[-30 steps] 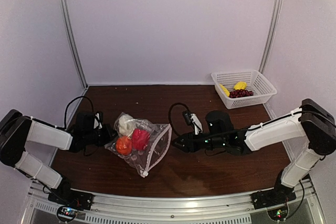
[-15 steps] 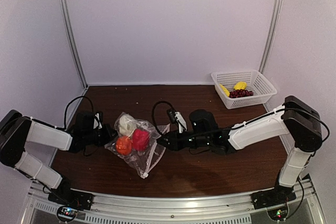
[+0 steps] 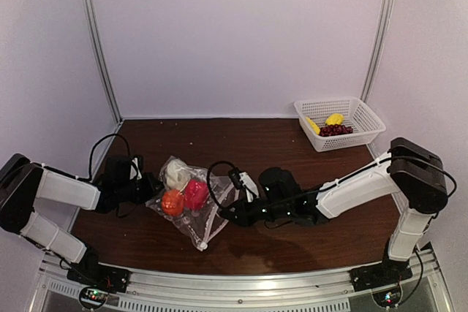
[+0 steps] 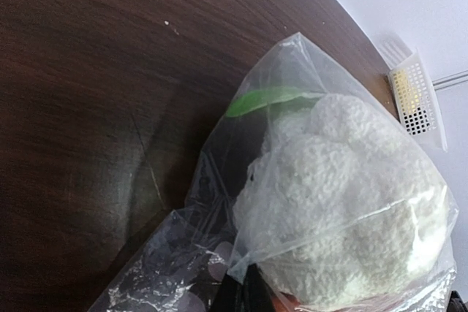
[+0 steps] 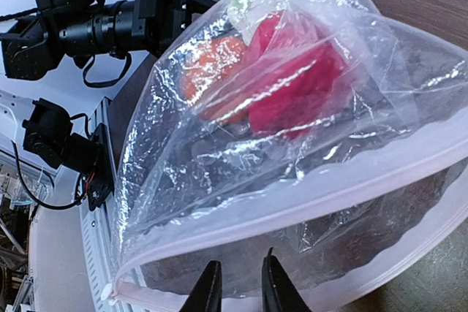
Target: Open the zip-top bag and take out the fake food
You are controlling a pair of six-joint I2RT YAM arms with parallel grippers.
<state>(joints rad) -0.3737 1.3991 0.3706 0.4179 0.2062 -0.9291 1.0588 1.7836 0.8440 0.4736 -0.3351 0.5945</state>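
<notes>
**While the clear, crinkly zip-top bag [image 3: 191, 218] lies left of centre, both arms are at it**

As I look down from the top camera, the bag rests on the dark wooden table [image 3: 292, 246] between my two arms. Inside it sits fake food [image 3: 194, 197]: a white cauliflower piece [image 3: 174, 174], a red piece [image 3: 196, 191] and an orange piece [image 3: 172, 202], packed together toward the left end. The left gripper [image 3: 151, 188] is at that left end. The right gripper [image 3: 221, 215] is at the bag's right edge, where the pinkish-white zip strip [image 3: 208, 230] runs. Well apart, in the far right corner, a white mesh basket [image 3: 365, 118] holds yellow pieces [image 3: 334, 118] and a dark purple grape cluster [image 3: 335, 130].

From the left wrist, the cauliflower fills the lower right of the frame through the plastic, with a green leaf [image 4: 263, 99] beside it. The dark fingers [image 4: 245, 299] are shut tight at the bottom edge, and the bag's plastic is gathered into them.

From the right wrist, the bag's mouth stands open with its two lips bowed apart, and the red and orange pieces lie beyond. My fingertips [image 5: 272, 286] stand a narrow gap apart at the lower lip. Whether that lip lies between them I cannot tell.
</notes>
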